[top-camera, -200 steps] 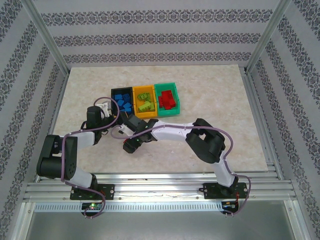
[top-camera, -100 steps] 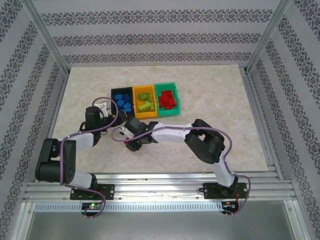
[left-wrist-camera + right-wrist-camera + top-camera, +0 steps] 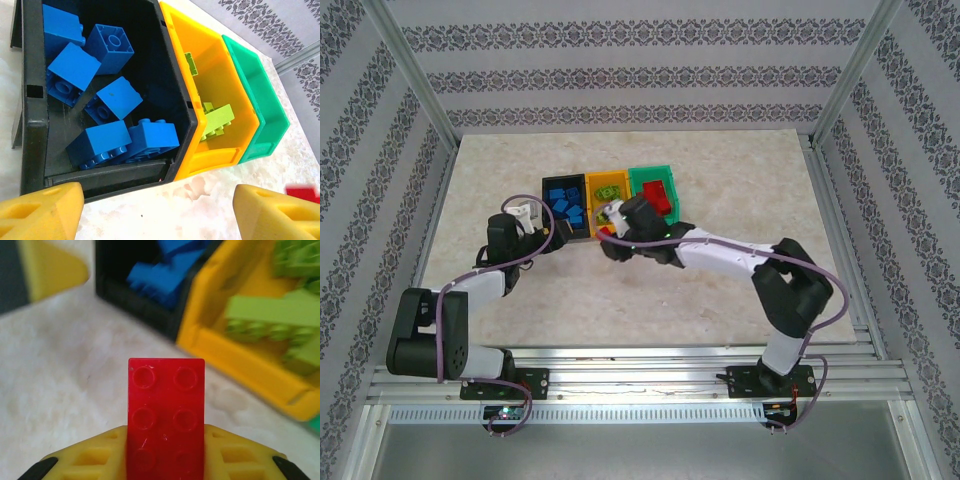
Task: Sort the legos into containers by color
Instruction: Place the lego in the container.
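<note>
Counted 3 joined containers: black bin, orange-yellow bin, green bin. Saw 6 blue bricks in the black bin. Found right gripper pinching 1 red brick just before the orange-yellow bin, and left gripper spread.

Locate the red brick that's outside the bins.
Right wrist view: the red brick is clamped in the right claw, over the table just short of the orange-yellow bin's near wall.

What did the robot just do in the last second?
The right gripper closed on a red brick, lifted it from the table and carried it forward to the orange-yellow bin. The left gripper stayed open beside the black bin; nothing else moved.
</note>
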